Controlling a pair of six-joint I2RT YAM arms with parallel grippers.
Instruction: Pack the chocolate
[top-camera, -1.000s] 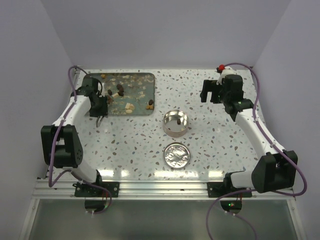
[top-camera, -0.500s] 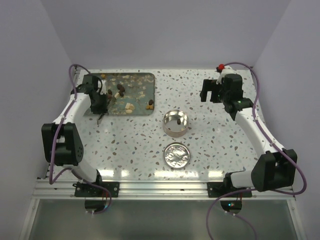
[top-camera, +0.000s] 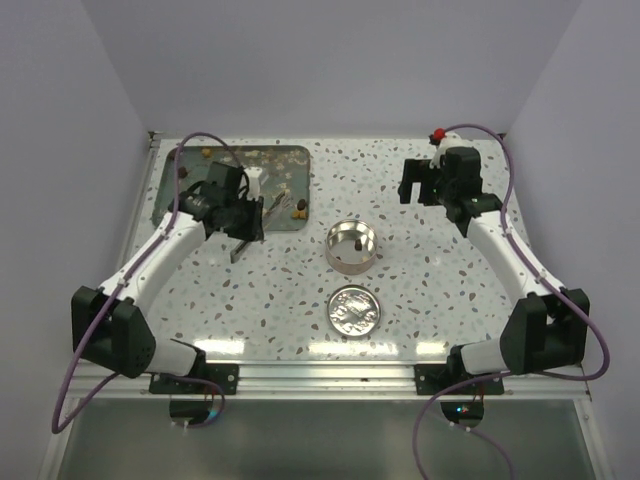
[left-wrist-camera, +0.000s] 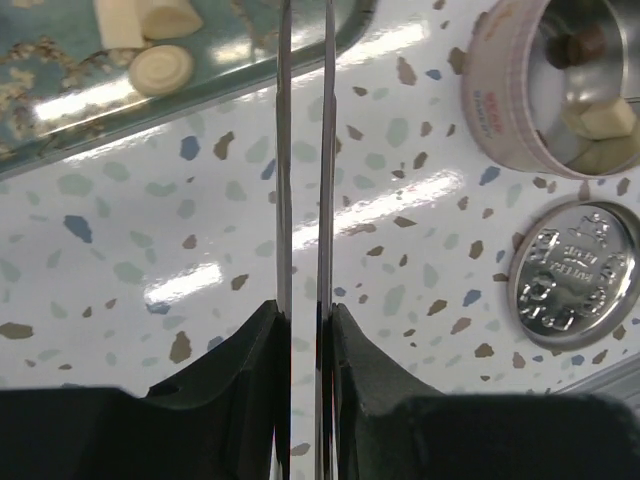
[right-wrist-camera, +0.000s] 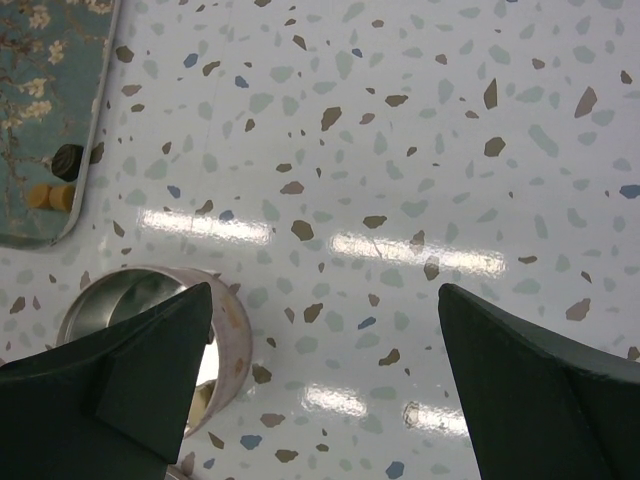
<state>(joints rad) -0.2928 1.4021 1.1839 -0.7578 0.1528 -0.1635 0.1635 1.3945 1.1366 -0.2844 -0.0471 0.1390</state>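
Note:
Chocolate lumps lie on the teal tray (top-camera: 190, 160): cream pieces (left-wrist-camera: 165, 70) and dark ones (right-wrist-camera: 67, 160). More sit in the round tin (top-camera: 352, 247), a brown piece (left-wrist-camera: 580, 45) and cream ones (left-wrist-camera: 605, 115). My left gripper (top-camera: 255, 215), (left-wrist-camera: 305, 310) is shut on thin metal tweezers (left-wrist-camera: 283, 150) that reach over the tray's near edge. Their tips run off the top of the left wrist view, so whether they hold a lump is not visible. My right gripper (top-camera: 420, 190), (right-wrist-camera: 325, 290) hangs open over bare table right of the tin (right-wrist-camera: 225, 330).
The tin's embossed lid (top-camera: 353, 310), (left-wrist-camera: 573, 275) lies flat just in front of the tin. The tray fills the far left corner, with a printed blossom pattern on it. Grey walls close in the table on three sides.
My left arm swung right from the tray's left part to its near right edge, and its jaws narrowed on the tweezers. The right arm stayed still.

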